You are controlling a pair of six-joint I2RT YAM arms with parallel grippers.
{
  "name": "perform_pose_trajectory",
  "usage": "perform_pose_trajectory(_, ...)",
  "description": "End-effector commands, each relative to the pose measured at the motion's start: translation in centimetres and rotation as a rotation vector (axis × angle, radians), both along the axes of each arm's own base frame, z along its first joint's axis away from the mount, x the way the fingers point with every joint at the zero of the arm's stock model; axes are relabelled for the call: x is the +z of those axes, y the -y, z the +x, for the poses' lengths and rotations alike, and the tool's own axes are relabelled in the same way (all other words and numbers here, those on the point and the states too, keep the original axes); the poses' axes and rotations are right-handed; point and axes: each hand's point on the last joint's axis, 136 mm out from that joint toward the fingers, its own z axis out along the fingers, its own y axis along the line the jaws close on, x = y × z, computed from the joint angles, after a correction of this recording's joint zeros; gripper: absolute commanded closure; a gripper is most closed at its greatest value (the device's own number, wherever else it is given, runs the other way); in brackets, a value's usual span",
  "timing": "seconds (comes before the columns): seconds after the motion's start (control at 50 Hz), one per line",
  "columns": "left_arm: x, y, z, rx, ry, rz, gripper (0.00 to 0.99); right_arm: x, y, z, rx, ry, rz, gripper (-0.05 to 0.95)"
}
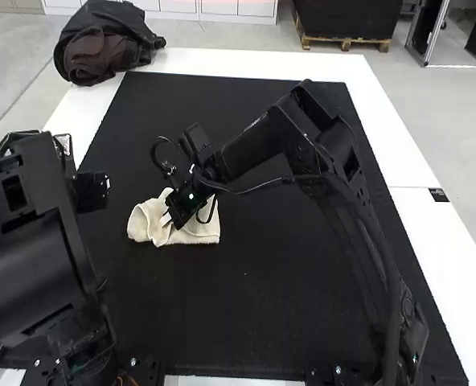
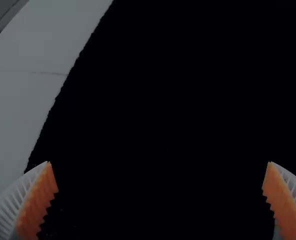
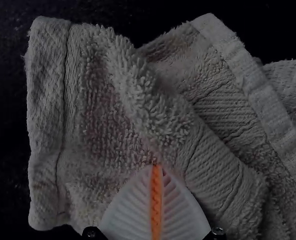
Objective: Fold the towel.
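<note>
On the mat [image 1: 254,322], left of centre, the towel [image 1: 145,220] lies bunched, long axis left to right, straighter end right. The right wrist view adds ribbed bands. The right gripper [image 1: 166,219] is closed, cloth between uncertain; the left [image 1: 92,193], open.

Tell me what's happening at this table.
A robot with two arms is at work on a cream towel, which should end up folded. The right claw is down at the cloth with its fingers together; whether it pinches any fabric, I can't tell. The left claw is open over the black mat, away from the towel. The towel lies bunched, with overlapping layers, not neatly folded.
</note>
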Motion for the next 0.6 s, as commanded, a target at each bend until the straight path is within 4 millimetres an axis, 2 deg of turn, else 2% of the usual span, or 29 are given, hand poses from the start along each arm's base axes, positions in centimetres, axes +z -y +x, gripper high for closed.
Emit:
perform_pose_trajectory(0.0,0.4,0.2,0.1,-0.011,0.021,-0.004,0.031,0.4,-0.1,2.2,-0.031,0.024,0.02,0.92)
perform_pose_trajectory(0.34,0.5,0.4,0.2,-0.019,0.026,-0.006,0.031,0.6,0.6,5.7,-0.09,0.048,0.032,0.92)
perform_pose_trajectory(0.44,0.6,0.4,0.2,-0.021,0.03,-0.003,0.031,0.8,1.0,6.4,-0.1,0.059,0.032,0.92)
perform_pose_trajectory(0.58,0.6,0.4,0.2,-0.02,0.031,-0.003,0.031,-0.1,1.6,7.0,-0.112,0.061,0.015,0.92)
